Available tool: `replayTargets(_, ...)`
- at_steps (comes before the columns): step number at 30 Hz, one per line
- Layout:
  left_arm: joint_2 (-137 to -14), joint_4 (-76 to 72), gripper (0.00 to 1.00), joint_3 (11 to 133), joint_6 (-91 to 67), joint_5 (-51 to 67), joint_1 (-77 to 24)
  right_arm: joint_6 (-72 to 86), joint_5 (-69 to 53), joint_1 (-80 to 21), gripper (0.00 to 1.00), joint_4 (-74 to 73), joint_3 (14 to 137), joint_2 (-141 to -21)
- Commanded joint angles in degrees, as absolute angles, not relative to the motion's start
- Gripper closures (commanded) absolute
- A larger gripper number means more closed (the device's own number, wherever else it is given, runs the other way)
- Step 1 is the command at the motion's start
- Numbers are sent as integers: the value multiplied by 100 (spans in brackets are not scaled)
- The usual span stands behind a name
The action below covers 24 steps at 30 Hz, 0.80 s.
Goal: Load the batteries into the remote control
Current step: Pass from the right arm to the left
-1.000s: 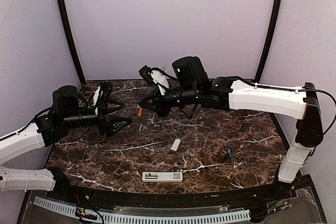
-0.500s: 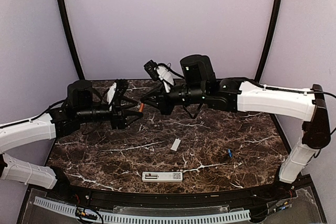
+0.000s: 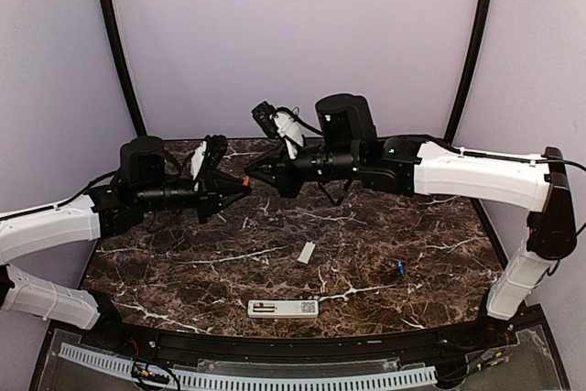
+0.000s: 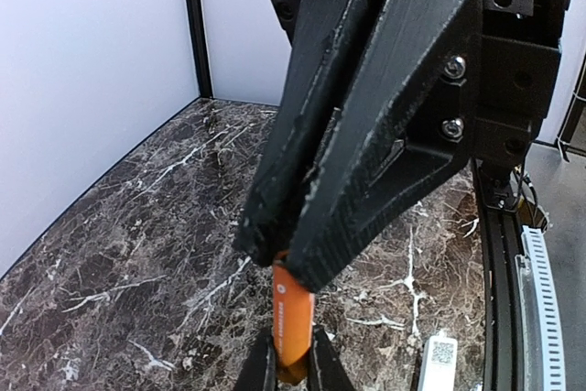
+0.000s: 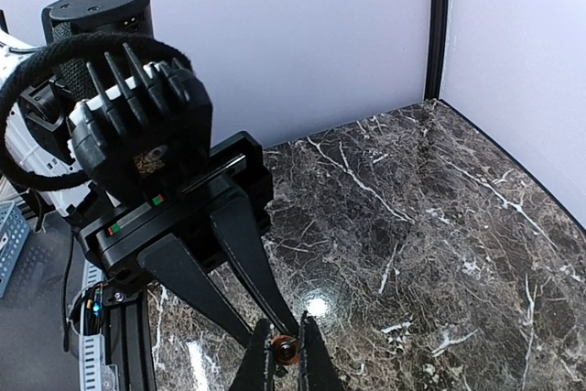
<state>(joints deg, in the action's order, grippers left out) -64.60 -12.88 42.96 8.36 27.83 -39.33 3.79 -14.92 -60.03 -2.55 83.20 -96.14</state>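
The orange battery hangs in the air over the back left of the table, held from both ends. My left gripper is shut on its left end and my right gripper is shut on its right end, tip to tip. In the left wrist view the orange battery runs from my own fingertips up into the right gripper. Its round end shows between my right fingers. The blue battery lies at the right. The white remote control lies near the front edge.
A small flat white cover piece lies mid-table, behind the remote. Purple walls with black corner posts close off the back and sides. The remote's label end shows low in the left wrist view beside the table's black rail.
My left arm reached right to the right gripper, and its open jaws shut on the free end of the orange battery. The right gripper rose slightly and kept its hold.
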Motion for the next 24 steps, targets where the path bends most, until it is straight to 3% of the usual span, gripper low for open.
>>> replayTargets(1, -6322, -1459, 100, 4353, 799, 2818, -3946, 487, -1576, -6044, 100, -139, 8284, -9580)
replayTargets(4, -6225, -1316, 100, 4331, 884, 2730, -3951, 589, -1542, -6031, 100, -324, 8363, -9576)
replayTargets(7, -6178, -763, 100, 4430, 1224, 2323, -4016, 1112, -1333, -5919, 68, -1033, 8800, -9622)
replayTargets(10, -6150, -377, 100, 4529, 1806, 1770, -4164, 2141, -1492, -5686, 56, -2034, 9303, -9820)
replayTargets(13, -6119, -259, 100, 4539, 1974, 1570, -4241, 2911, -1980, -5536, 30, -2586, 9603, -10082)
replayTargets(16, -6136, -208, 100, 4535, 2039, 1529, -4265, 3328, -2350, -5553, 29, -2310, 9456, -10129)
replayTargets(24, -6249, -105, 100, 4623, 2067, 1485, -4312, 3690, -2666, -5628, 42, -2008, 9510, -10369)
